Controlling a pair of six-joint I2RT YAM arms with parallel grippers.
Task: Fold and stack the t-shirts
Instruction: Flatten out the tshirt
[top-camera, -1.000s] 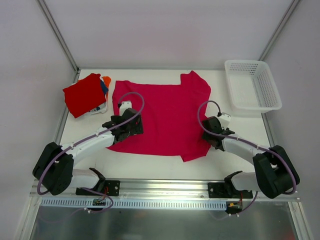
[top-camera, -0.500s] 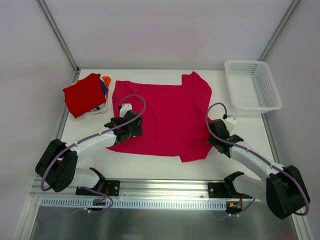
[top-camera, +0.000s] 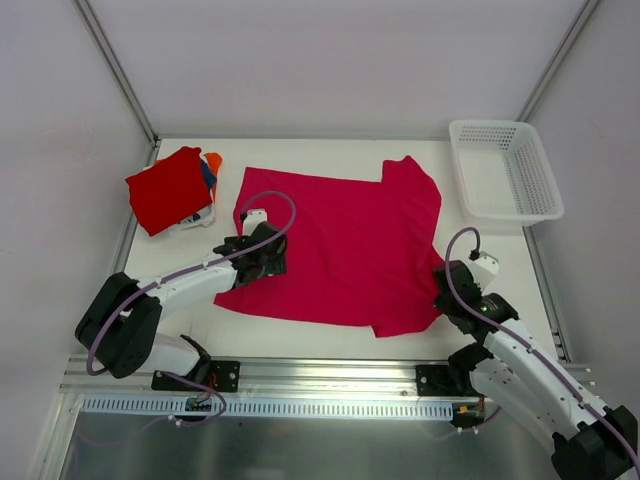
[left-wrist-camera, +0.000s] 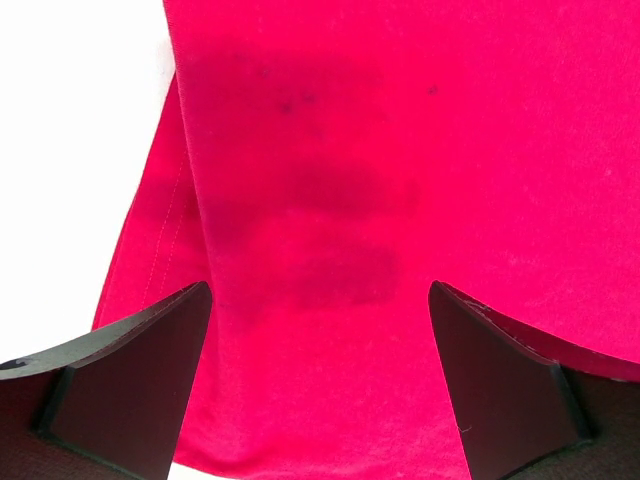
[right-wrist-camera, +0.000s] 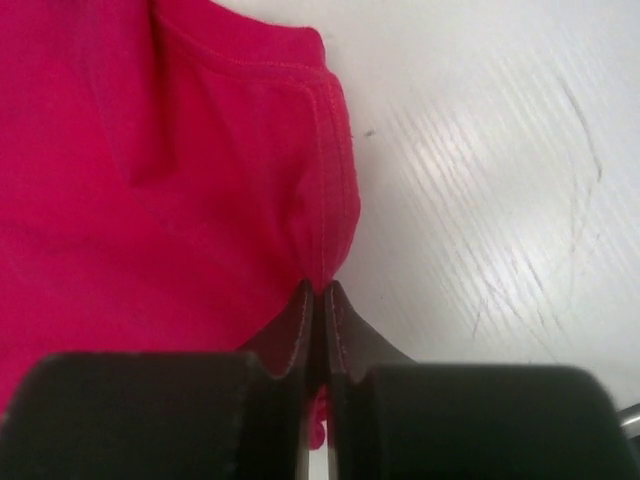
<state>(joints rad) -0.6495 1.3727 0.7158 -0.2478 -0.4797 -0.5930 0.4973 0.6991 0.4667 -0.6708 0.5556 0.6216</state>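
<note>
white tabletop (top-camera: 300, 342) w/ grey walls (top-camera: 330, 60)
right gripper (right-wrist-camera: 320, 288) pinches magenta-pink cloth t-shirt (top-camera: 340, 240) edge; left gripper (left-wrist-camera: 318, 295) agape above it

Magenta-pink t-shirt (top-camera: 340, 245): plain, hems stitched in the same colour; a darker shadow patch lies across it in the left wrist view. Red t-shirt (top-camera: 168, 190): plain, on a stack (top-camera: 208, 172) whose edges show orange, blue and white. Basket (top-camera: 505, 170): white, open mesh. Table (top-camera: 320, 340): white, faintly streaked. Left arm (top-camera: 185, 283) and right arm (top-camera: 525, 365): white links, black joints, lilac cables (top-camera: 265, 200); jaws black.
</note>
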